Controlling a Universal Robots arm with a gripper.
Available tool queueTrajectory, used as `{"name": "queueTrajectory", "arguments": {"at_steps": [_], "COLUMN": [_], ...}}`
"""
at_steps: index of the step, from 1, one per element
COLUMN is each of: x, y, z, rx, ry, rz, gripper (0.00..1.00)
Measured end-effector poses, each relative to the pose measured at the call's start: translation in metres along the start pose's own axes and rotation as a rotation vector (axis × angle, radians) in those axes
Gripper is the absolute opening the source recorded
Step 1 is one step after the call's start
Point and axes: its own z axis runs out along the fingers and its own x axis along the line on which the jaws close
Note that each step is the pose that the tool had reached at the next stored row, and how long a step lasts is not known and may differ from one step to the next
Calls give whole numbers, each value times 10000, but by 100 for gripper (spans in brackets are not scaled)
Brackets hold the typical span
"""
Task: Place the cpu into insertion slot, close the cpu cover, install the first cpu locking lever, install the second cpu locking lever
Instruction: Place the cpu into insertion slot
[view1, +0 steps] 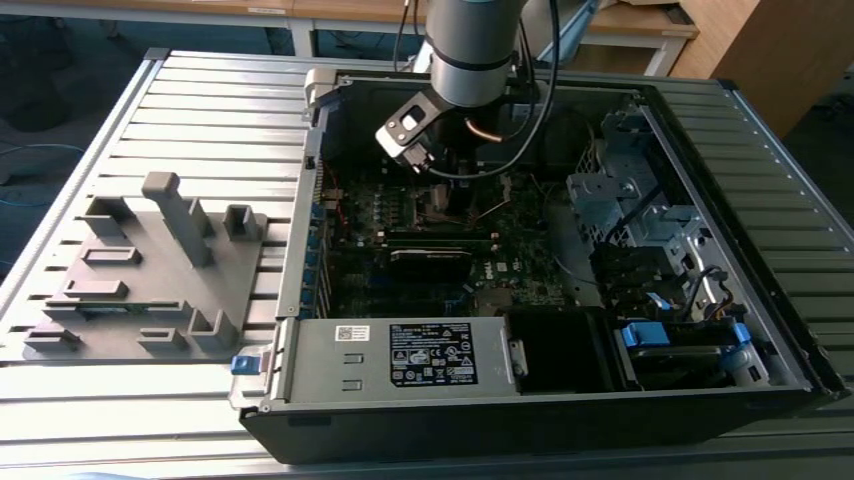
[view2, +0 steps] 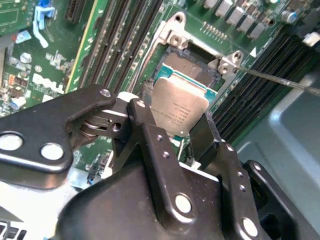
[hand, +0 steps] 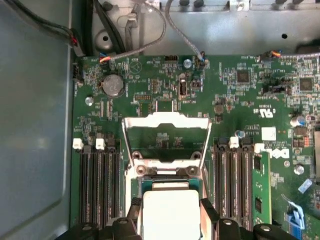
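Note:
In both wrist views my gripper is shut on the cpu, a silver-grey square chip held at two opposite edges by the black fingers. The chip hangs tilted just over the insertion slot, partly covering it. The cpu cover, a shiny metal frame with a square window, stands swung open on its hinge beyond the slot. A thin locking lever sticks out from the slot's corner. In the exterior view the gripper is low inside the computer case over the motherboard.
Black memory slots flank the socket on both sides, and one green memory stick is seated. The case walls, a drive cage and the power supply surround the board. A grey fixture plate lies on the table.

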Motion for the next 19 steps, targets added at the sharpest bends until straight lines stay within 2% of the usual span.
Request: {"name": "queueTrajectory", "arguments": {"at_steps": [8, 10, 17, 19], "x": [-1, -3, 8, 11], "y": [-8, -9, -26, -28], "z": [21, 53, 59, 68], "rx": [1, 1, 0, 2], "ry": [-1, -1, -1, -22], "rz": [0, -1, 0, -1], "gripper": [54, 54, 54, 54]}}
